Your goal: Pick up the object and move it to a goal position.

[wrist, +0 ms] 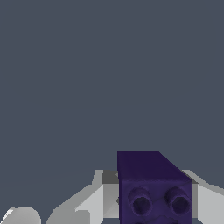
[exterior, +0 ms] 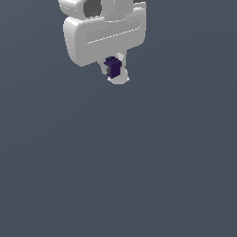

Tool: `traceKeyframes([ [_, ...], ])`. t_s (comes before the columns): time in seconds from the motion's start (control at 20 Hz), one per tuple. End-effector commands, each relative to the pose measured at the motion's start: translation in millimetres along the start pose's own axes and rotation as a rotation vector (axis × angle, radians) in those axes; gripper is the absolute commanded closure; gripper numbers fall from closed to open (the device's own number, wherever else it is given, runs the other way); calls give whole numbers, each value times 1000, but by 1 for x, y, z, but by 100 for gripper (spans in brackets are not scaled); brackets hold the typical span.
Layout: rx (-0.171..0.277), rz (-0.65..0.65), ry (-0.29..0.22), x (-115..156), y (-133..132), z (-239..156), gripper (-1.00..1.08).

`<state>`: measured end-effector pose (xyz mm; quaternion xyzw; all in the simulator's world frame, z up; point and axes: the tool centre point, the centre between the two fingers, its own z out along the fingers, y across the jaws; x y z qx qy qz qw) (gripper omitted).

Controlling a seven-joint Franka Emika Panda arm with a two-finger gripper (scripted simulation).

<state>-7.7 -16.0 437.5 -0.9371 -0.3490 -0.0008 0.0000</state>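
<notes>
The cube [exterior: 113,67] is a small, dark purple, nearly black block, and it sits right at the lower end of the tool [exterior: 115,71], between the tool's white fingers [exterior: 121,77]. In the exterior view only part of the cube shows: the broad white body of the tool rises directly above it, pale finger material curves around below it and on the exterior view's right of it, and a small grey patch shows on the cube's side facing the exterior view's left. The cube is much smaller than the tool body over it.

In the wrist view the cube [wrist: 153,186] fills the space between the two fingers [wrist: 94,199], with white finger surfaces close against both of its flanks. Its near face carries two round studs side by side, and its upper face is a flat, plain purple.

The tool [wrist: 151,197] is closed down to the cube's width and has the cube pinched in its grip; no gap can be seen between the fingers and the cube.

Around the tool and cube both views show only a uniform slate-grey background. No shadow or contact line appears under the cube, so whether it rests on the surface or hangs above it cannot be told.
</notes>
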Motion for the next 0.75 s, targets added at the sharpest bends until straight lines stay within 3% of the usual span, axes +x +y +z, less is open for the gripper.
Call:
traceKeyframes([
  [0.0,1,0,-1,-6,1,-19,108],
  [0.35,1,1,-1,-16,5,-51,108],
  [0.7,1,1,-1,-17,6,-57,108],
])
